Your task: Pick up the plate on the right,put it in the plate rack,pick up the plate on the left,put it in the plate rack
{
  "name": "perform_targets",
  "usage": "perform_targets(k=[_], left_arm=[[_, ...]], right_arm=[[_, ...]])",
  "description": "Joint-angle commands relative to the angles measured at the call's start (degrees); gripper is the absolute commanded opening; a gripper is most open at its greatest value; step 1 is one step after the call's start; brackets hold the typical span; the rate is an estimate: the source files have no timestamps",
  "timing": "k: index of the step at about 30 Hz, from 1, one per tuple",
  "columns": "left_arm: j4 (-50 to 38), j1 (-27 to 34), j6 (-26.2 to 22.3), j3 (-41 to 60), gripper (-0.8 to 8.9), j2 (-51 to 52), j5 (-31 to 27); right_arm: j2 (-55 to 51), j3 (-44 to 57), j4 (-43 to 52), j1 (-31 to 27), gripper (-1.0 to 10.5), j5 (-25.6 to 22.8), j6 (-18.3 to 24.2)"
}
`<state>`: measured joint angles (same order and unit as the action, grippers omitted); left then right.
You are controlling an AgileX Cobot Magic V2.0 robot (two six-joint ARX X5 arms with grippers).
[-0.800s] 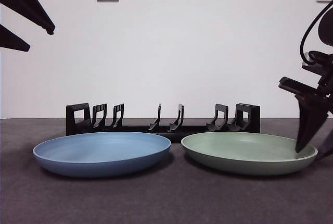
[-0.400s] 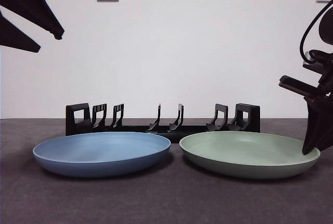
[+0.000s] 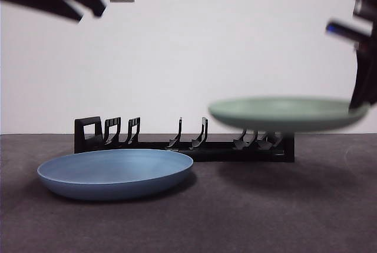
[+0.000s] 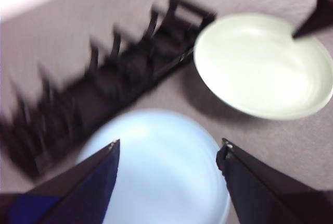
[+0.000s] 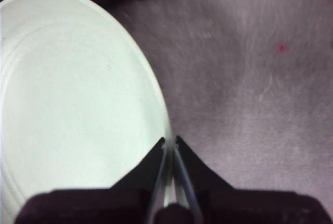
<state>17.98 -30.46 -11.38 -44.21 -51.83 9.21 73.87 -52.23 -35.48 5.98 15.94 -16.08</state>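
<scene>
While the round, shallow blue plate (image 3: 115, 172) lies flat on the dark grey table (image 3: 194, 223), the left gripper (image 4: 169, 148) hangs above it with its two black jaws spread wide and nothing between them; in the front view that arm shows only as a blurred dark shape at the top left corner. To the right, the round, shallow pale green plate (image 3: 287, 113) is off the table and roughly level, casting a shadow on the surface beneath. The right gripper (image 5: 170, 140) pinches its far right rim, jaws pressed on the thin edge. Behind both plates stands the long, low black plastic plate rack (image 3: 182, 137) with upright slotted dividers, none holding a plate, its right end partly hidden by the green plate.
</scene>
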Motion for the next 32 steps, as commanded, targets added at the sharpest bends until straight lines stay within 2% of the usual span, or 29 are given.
perform_targets(k=[1, 5, 9, 17, 20, 23, 29, 30, 32], left_arm=[[0.02, -3.85, -11.96, -1.86, 3.21, -1.03, -0.63], [0.26, -9.79, -19.56, -4.81, 3.21, -3.76, -3.02], [0.48, -15.76, -23.96, -7.67, 3.23, -8.72, -7.87], [0.98, -25.64, -32.33, -14.40, 3.23, -18.84, -22.77], [1.40, -27.12, -33.64, -15.69, 3.23, -20.72, -22.43], [1.73, -27.80, -35.17, -15.76, 3.22, -22.29, -22.47], [4.92, -29.09, -36.98, -15.76, 3.07, -24.02, -22.43], [4.87, -29.22, -37.05, -15.76, 2.86, -24.15, -22.43], [4.85, -29.24, -38.03, -15.76, 1.81, -24.28, -22.36]], right_arm=[[-0.74, -5.64, -6.19, 0.04, -0.2, 0.63, 0.33], [-0.74, -13.55, -13.97, 0.94, -0.2, 0.66, 3.23], [-0.74, -18.21, -14.75, 3.28, -0.2, 0.63, 3.32], [0.92, -20.28, -14.86, 6.82, -0.2, 0.63, 3.06], [1.42, -20.28, -14.82, 6.97, -0.2, 0.85, 2.97], [1.49, -20.28, -14.78, 6.97, -0.2, 3.69, 2.82], [1.51, -20.28, -16.28, 6.97, -0.2, 3.48, 3.30], [1.51, -20.28, -16.28, 6.97, -0.2, 3.52, 3.41], [1.51, -20.28, -16.26, 6.97, -0.2, 3.61, 3.52]])
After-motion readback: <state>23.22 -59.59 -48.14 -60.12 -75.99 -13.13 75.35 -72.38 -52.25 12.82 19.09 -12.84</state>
